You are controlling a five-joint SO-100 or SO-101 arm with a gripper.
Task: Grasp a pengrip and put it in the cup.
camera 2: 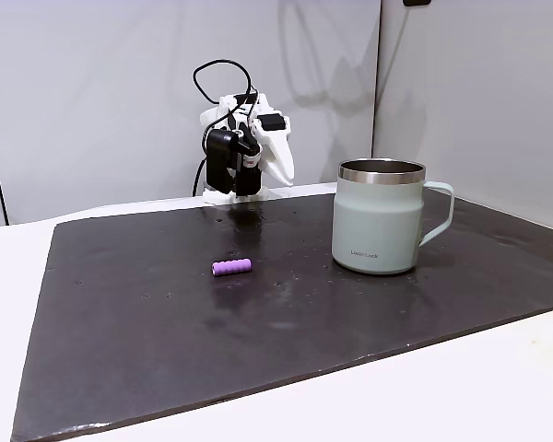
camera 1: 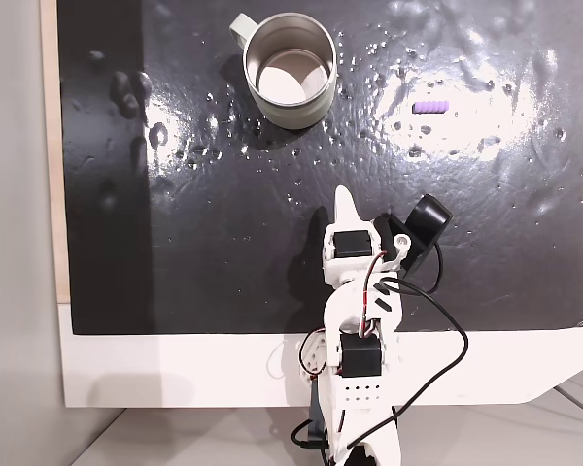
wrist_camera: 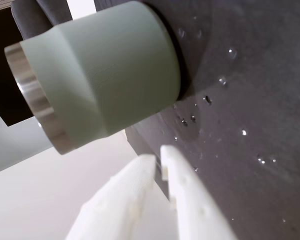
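Observation:
The cup (camera 1: 290, 70) is a pale green mug with a silvery rim and shiny inside. It stands upright on the black mat near the top of a fixed view, and right of centre as the cup (camera 2: 378, 221) in the other. The purple ribbed pengrip (camera 1: 429, 107) lies on the mat to the cup's right, apart from it; it is also seen as the pengrip (camera 2: 231, 268). My gripper (camera 1: 345, 202) is folded back near the arm's base, far from both. In the wrist view the gripper (wrist_camera: 157, 157) is shut and holds nothing, and the cup (wrist_camera: 105, 75) lies ahead.
The black mat (camera 1: 175, 243) is shiny and covers most of a white table (camera 1: 175, 369). Grey walls (camera 2: 92, 92) stand behind the arm. A black cable (camera 1: 447, 330) loops to the right of the arm's base.

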